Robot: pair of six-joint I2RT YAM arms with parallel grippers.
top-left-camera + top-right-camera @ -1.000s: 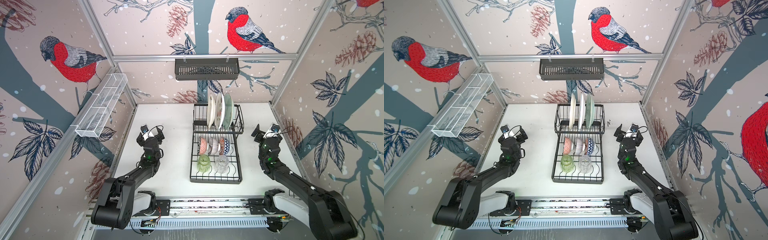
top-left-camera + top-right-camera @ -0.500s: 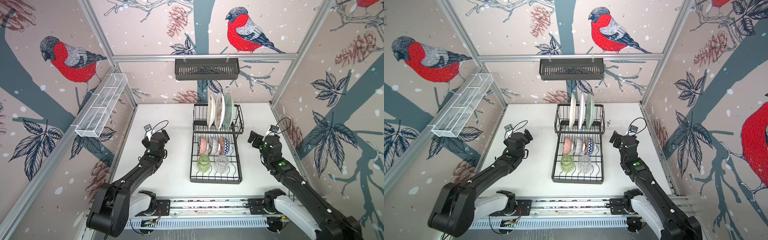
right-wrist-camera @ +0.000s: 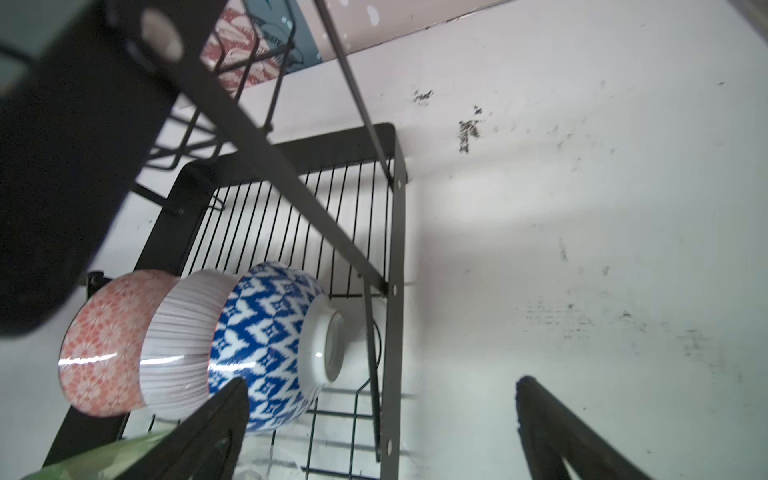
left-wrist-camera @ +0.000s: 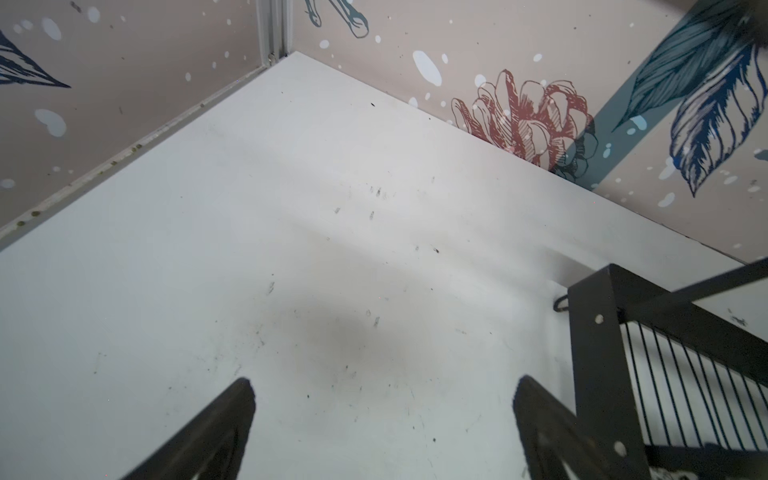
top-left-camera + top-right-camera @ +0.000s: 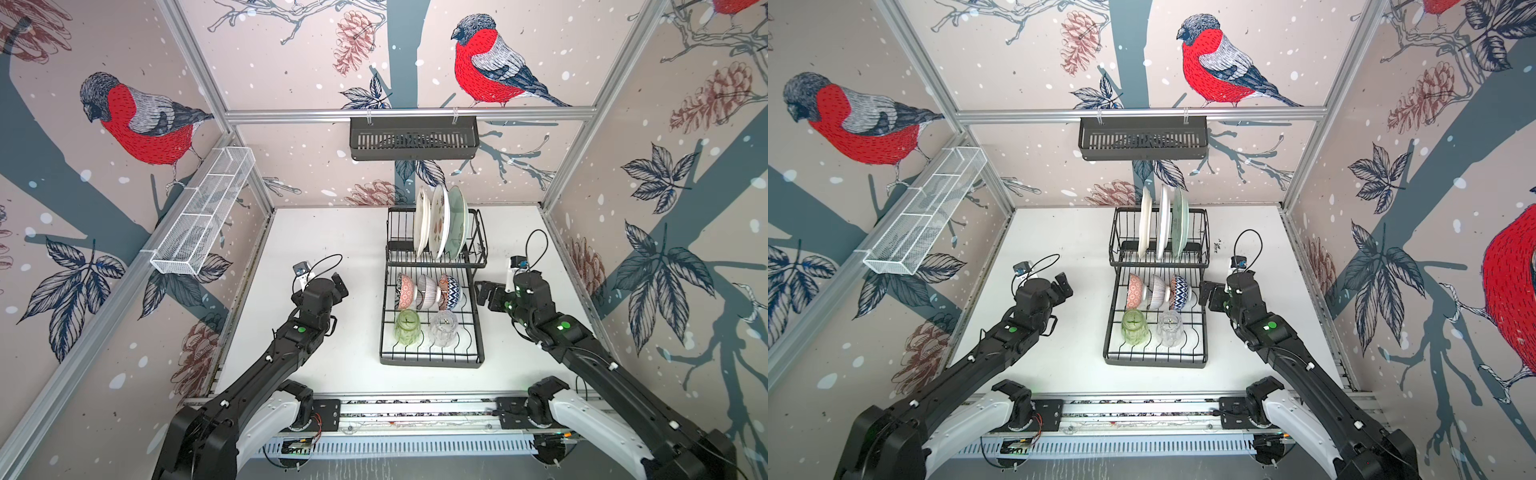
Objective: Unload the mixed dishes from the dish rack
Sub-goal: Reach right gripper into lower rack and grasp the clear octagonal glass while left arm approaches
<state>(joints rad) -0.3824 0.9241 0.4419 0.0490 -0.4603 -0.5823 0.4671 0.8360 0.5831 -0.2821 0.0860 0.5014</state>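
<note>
Running along the near edge, a metal rail (image 5: 415,411) carries both arm bases, and beyond it the white table (image 5: 324,232) lies scuffed with small dark marks. The left fingers (image 5: 340,286) hang spread wide with nothing between them over bare table, left of the dish rack (image 5: 432,360). The right fingers (image 5: 483,290), equally wide and holding nothing, sit just beside the rack's right edge, level with the bowls (image 5: 428,291). In the rack's low tray a green tumbler (image 5: 407,327) and a clear tumbler (image 5: 444,328) stand nearest, the three bowls on their sides behind them, then three plates (image 5: 439,228) on edge in the raised section. Bird-patterned walls (image 5: 291,62) enclose everything. A white mesh basket (image 5: 203,216) hangs on the left wall and a black slotted basket (image 5: 413,139) on the far one.
</note>
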